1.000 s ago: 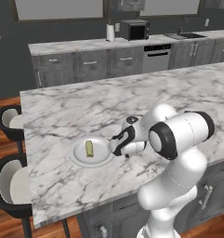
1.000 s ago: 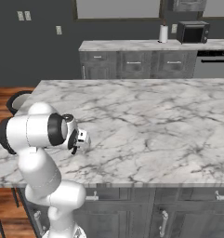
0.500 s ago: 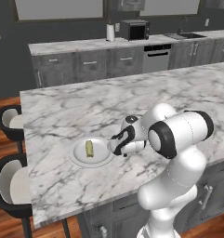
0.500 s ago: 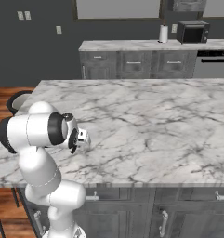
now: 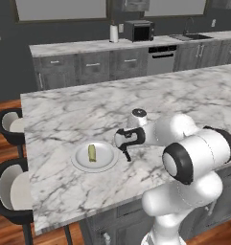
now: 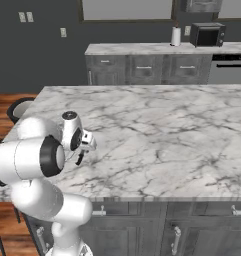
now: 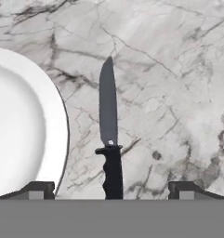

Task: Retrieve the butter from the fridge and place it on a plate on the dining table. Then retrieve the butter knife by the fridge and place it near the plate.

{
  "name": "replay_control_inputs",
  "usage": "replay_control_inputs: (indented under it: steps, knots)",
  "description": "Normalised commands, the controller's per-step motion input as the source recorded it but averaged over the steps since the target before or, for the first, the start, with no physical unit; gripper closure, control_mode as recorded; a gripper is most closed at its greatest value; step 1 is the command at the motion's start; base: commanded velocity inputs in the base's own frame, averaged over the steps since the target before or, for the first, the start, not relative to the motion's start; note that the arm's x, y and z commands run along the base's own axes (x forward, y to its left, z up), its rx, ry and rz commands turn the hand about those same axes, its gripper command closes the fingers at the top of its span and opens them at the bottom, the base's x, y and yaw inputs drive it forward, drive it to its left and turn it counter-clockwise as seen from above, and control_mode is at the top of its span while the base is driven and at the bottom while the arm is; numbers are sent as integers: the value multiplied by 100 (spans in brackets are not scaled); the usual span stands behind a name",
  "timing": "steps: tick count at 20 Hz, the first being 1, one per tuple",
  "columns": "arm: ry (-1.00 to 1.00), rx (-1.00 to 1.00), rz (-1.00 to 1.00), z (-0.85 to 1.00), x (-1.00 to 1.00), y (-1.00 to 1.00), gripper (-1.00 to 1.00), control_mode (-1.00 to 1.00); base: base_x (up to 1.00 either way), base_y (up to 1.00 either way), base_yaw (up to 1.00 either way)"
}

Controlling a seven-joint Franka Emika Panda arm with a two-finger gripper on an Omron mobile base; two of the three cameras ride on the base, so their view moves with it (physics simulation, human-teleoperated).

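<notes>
Marble spreads across the dining table (image 5: 78, 110), bearing the plate (image 5: 94, 156) with the butter (image 5: 92, 152) at its centre. At the plate's three o'clock lies the butter knife (image 7: 109, 135), apparently set down for serving; the gripper (image 7: 111, 189) hangs above, jaws wide, holding nothing.

Grey cabinets (image 5: 93, 67) are lining the far dark wall (image 6: 42, 60), a microwave (image 5: 138, 30) sitting on top; wooden floor (image 5: 2, 103) is showing at left.

No text we can read, no labels, no brands, no numbers, no signs on any surface we see
</notes>
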Motion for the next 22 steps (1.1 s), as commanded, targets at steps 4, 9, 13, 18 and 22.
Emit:
replay_control_inputs:
  steps: [4,9,13,18,22]
  knots:
    - [13,5,0,97,-28,-4,-100,-100,0,0,0]
    - [18,-1,-1,94,-81,-6,-100,-100,0,0,0]
    - [13,-1,-1,56,-100,-15,-100,-100,0,0,0]
    - [-23,-5,0,19,-100,-2,-100,-100,0,0,0]
    - [-49,-7,2,4,-100,0,-100,-100,0,0,0]
